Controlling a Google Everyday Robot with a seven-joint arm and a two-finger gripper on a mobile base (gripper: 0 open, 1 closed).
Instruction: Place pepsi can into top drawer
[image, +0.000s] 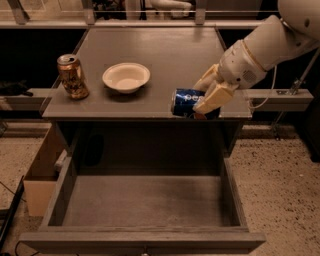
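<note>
The blue pepsi can (186, 102) is held on its side by my gripper (206, 98), which is shut on it at the front right edge of the cabinet top (160, 55). The cream fingers (214, 98) clamp the can's right end. The can hangs right at the front edge, above the back of the top drawer (145, 200). The grey wood drawer is pulled fully open below, its bottom bare.
A gold-brown can (72, 76) stands at the front left of the cabinet top. A white bowl (126, 76) sits beside it toward the middle. A cardboard box (44, 170) stands on the floor left of the drawer. My white arm (270, 45) reaches in from the upper right.
</note>
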